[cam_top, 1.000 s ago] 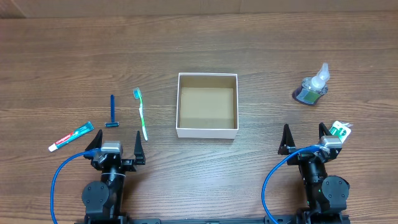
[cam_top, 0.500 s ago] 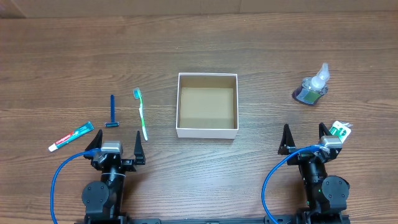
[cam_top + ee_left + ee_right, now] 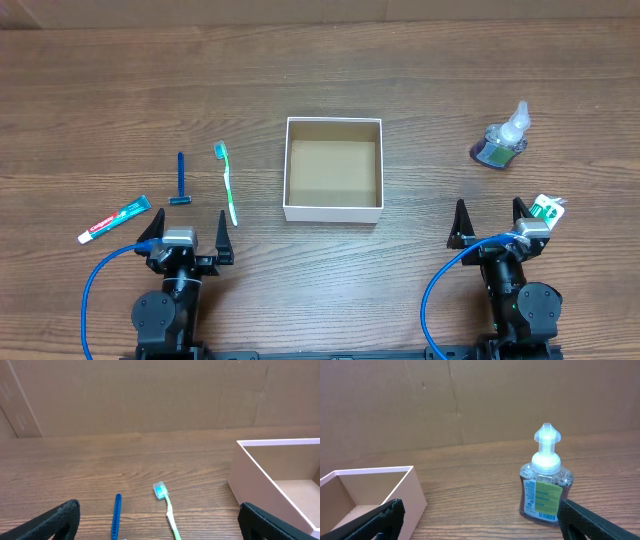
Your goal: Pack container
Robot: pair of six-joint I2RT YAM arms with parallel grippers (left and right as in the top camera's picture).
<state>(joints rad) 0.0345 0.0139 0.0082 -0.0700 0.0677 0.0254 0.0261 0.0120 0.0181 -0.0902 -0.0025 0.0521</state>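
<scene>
Left gripper (image 3: 188, 228): jaws spread wide, gripping nothing. Right gripper (image 3: 489, 218): likewise wide. The container (image 3: 333, 212) sits forward of both and between them, touching neither, with open table (image 3: 420, 260) on all four sides and its brown floor showing whole. Toothbrush (image 3: 228, 182) lies near the container's left wall, apart from it. Razor (image 3: 181, 180) and toothpaste (image 3: 115, 220) lie farther left. Soap bottle (image 3: 499, 140) stands well right of the container.

We are looking at a brown wood-grain table (image 3: 400, 60); a plain cardboard wall (image 3: 150, 395) is standing along its far edge.
</scene>
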